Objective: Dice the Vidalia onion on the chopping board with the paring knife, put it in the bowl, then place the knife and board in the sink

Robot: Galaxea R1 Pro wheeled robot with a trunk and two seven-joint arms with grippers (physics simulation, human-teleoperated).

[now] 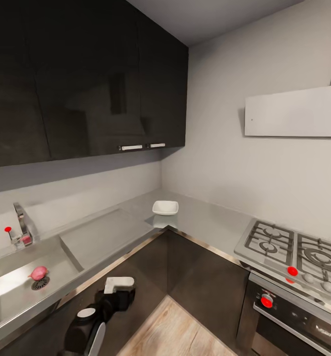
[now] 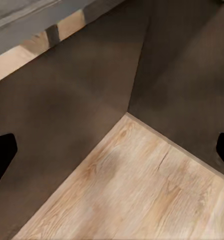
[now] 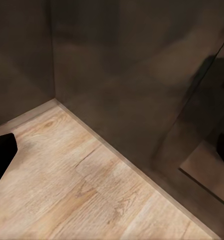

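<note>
The pink-red Vidalia onion (image 1: 38,272) lies in the steel sink (image 1: 17,291) just beside its drain; the white bowl (image 1: 165,207) sits on the countertop (image 1: 205,222) corner, well apart from the sink.

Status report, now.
Left gripper open, empty, low over wooden floor. Vidalia onion in sink by drain. Bowl on countertop corner.

Left arm (image 1: 94,316) low, both tools' fingers apart.
</note>
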